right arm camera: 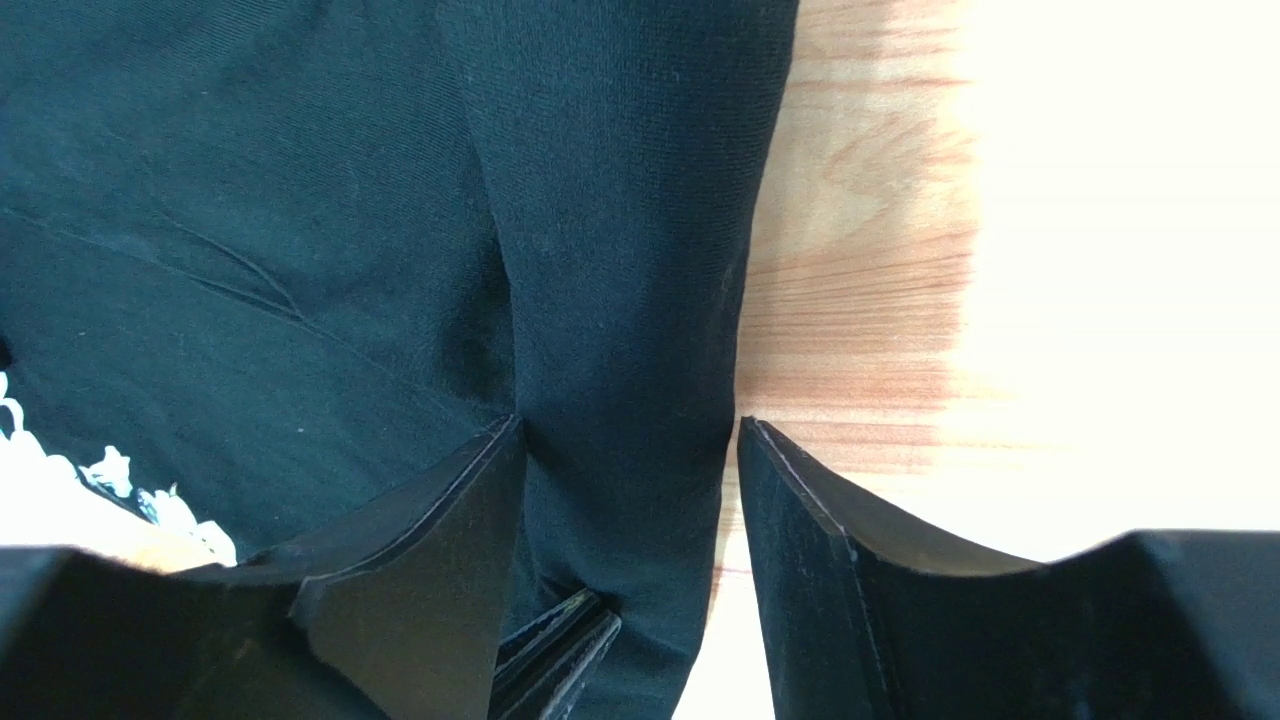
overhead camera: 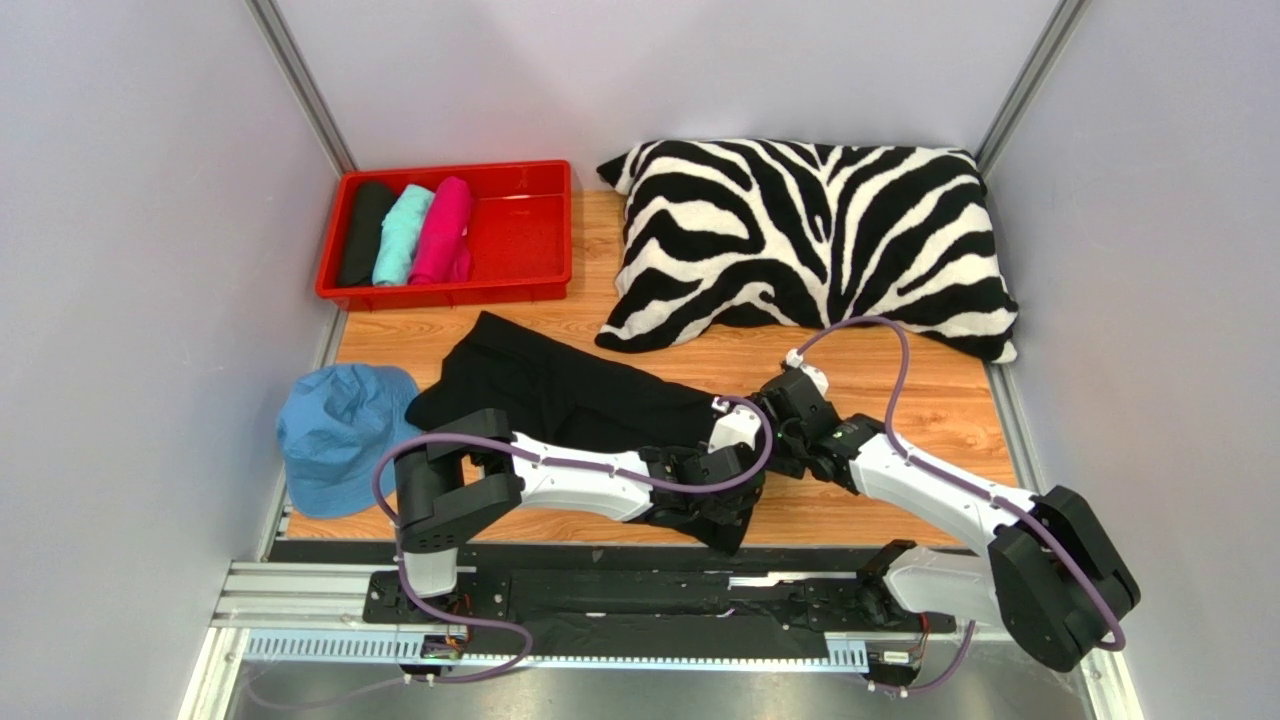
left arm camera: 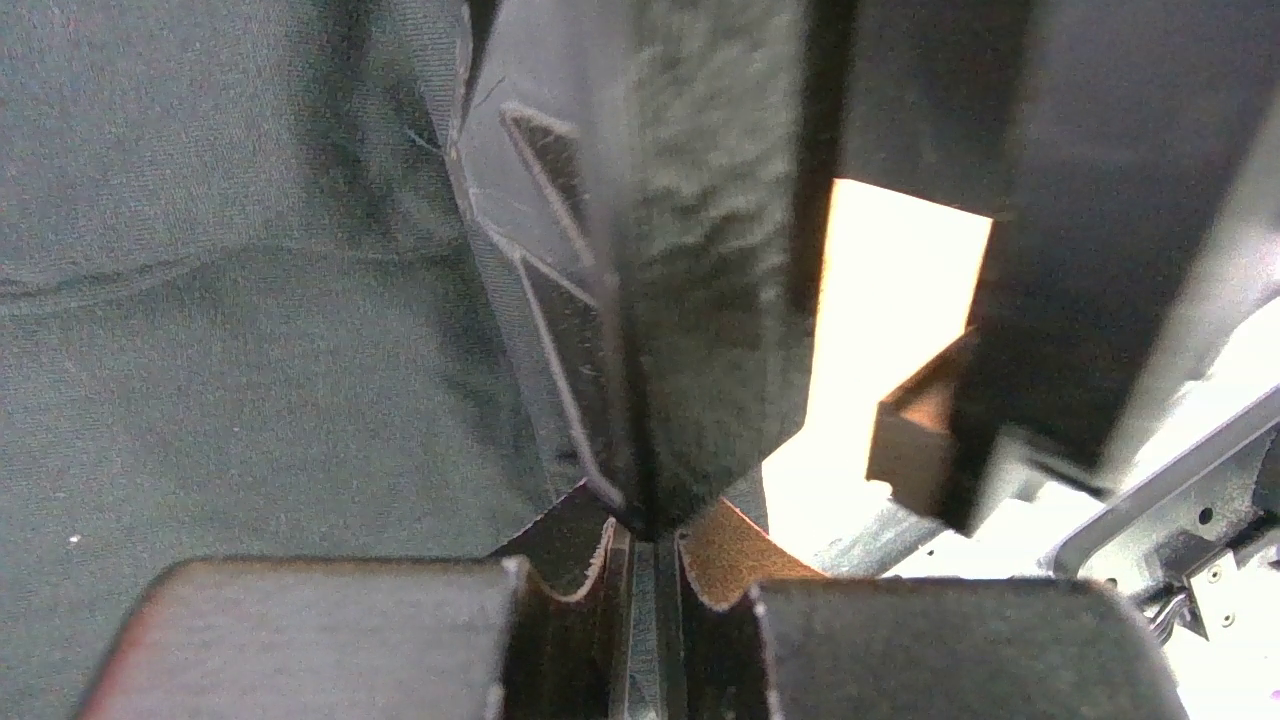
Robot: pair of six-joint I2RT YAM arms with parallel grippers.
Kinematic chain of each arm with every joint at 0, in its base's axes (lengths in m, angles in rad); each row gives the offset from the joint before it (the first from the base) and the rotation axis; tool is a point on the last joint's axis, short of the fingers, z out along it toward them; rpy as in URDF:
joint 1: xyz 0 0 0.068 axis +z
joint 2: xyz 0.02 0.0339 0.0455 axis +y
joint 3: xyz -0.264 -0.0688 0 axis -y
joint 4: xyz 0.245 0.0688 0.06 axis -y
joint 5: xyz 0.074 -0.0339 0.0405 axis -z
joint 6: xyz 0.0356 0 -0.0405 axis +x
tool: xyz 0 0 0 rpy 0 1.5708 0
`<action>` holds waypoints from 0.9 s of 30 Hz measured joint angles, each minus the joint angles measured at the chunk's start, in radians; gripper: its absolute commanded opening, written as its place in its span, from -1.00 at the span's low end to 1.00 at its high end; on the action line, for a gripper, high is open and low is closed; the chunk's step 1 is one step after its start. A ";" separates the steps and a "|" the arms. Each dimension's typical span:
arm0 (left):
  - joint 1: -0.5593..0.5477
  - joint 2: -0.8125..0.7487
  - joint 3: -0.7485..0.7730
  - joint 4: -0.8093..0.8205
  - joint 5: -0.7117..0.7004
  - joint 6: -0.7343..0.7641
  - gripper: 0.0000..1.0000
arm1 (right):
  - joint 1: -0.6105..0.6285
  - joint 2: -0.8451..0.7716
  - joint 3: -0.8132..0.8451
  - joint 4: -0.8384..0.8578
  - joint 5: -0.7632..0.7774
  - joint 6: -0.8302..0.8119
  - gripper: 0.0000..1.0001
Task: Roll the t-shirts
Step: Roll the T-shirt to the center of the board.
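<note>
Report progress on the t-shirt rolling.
Done: three rolls sit in the tray. In hand: left gripper pinches the black tee; right gripper straddles a fold of it. Left: that tee is not rolled yet; the blue cloth lies untouched.

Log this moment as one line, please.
left gripper: pinching black t-shirt | right gripper: open, straddling its fold | red tray: three rolled tees

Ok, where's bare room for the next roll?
Right half of the red tray, beside the pink rolled tee, is bare. So is the wooden table between the zebra pillow and the right arm. Crowded: the black t-shirt under the left arm, and the blue cap at left.
</note>
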 measured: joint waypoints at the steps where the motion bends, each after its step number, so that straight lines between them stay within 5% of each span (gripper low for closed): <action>1: 0.000 0.000 -0.002 0.002 0.001 -0.003 -0.76 | 0.000 -0.007 0.000 -0.003 0.001 0.000 0.19; 12: 0.000 -0.006 -0.020 0.026 0.002 -0.011 -0.77 | -0.001 -0.005 0.000 0.011 0.011 -0.002 0.11; 21: 0.001 -0.073 -0.062 0.000 0.031 0.001 -0.32 | -0.001 0.110 0.040 0.024 0.011 0.000 0.10; 27: 0.000 -0.152 -0.113 -0.024 0.061 0.004 -0.30 | -0.001 0.122 0.051 0.019 0.018 0.000 0.11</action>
